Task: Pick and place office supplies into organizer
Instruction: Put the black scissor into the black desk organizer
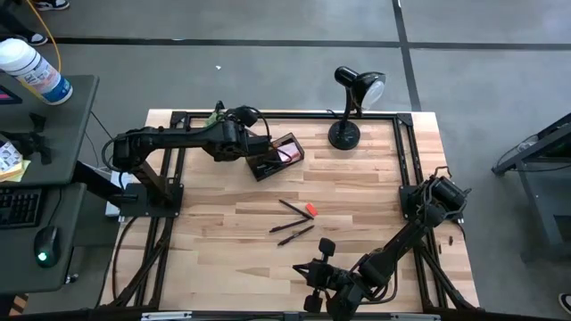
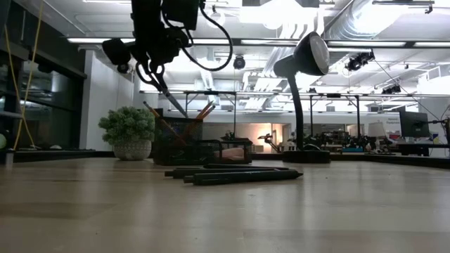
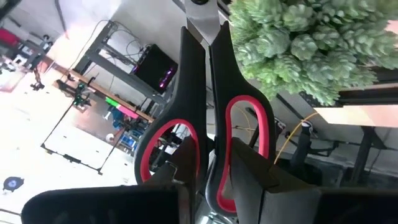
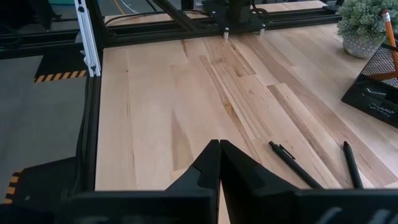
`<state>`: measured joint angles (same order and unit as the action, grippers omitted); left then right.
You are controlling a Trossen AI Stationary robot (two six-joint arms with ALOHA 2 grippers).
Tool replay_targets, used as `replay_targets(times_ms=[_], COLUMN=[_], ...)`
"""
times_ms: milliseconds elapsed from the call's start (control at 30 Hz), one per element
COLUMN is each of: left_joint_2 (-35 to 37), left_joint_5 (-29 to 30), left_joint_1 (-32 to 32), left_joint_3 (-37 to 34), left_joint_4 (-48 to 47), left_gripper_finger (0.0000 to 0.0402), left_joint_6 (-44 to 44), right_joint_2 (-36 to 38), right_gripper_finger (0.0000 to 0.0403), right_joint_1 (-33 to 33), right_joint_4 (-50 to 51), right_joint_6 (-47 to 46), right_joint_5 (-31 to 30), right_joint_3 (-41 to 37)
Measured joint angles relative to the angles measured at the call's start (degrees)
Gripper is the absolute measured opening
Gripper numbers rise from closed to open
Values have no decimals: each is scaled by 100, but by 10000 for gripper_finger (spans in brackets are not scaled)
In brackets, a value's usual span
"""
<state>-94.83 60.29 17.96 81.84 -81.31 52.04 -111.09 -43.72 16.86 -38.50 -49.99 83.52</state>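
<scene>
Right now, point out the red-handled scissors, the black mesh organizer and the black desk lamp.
Red-handled scissors (image 3: 205,118): left wrist view, where the two handle loops meet.
Black mesh organizer (image 1: 278,157): high view, its mesh wall.
Black desk lamp (image 1: 344,135): high view, its round base.

The scissors (image 3: 205,118) blades are cut off by the wrist view's edge.

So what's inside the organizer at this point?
The organizer shows something pink and, in the low view, orange pencils. The left gripper holding scissors covers its near end from above.
</scene>
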Motion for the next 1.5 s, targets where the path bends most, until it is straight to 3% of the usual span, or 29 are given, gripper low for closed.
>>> replay_targets(times_ms=[467, 1000, 1500], left_joint_2=[2, 2, -495], left_joint_5=[-270, -480, -69], left_joint_1=[-353, -337, -334], left_joint_3=[0, -2, -7], left_joint_4=[-103, 51, -85], left_gripper_finger=[44, 44, 44], left_joint_6=[-331, -331, -423], right_joint_2=[0, 0, 0], right_gripper_finger=[3, 2, 5], right_joint_1=[0, 0, -2], right_joint_4=[2, -41, -47], right_joint_6=[0, -2, -7], right_joint_5=[2, 48, 59], right_joint_3=[-1, -1, -1])
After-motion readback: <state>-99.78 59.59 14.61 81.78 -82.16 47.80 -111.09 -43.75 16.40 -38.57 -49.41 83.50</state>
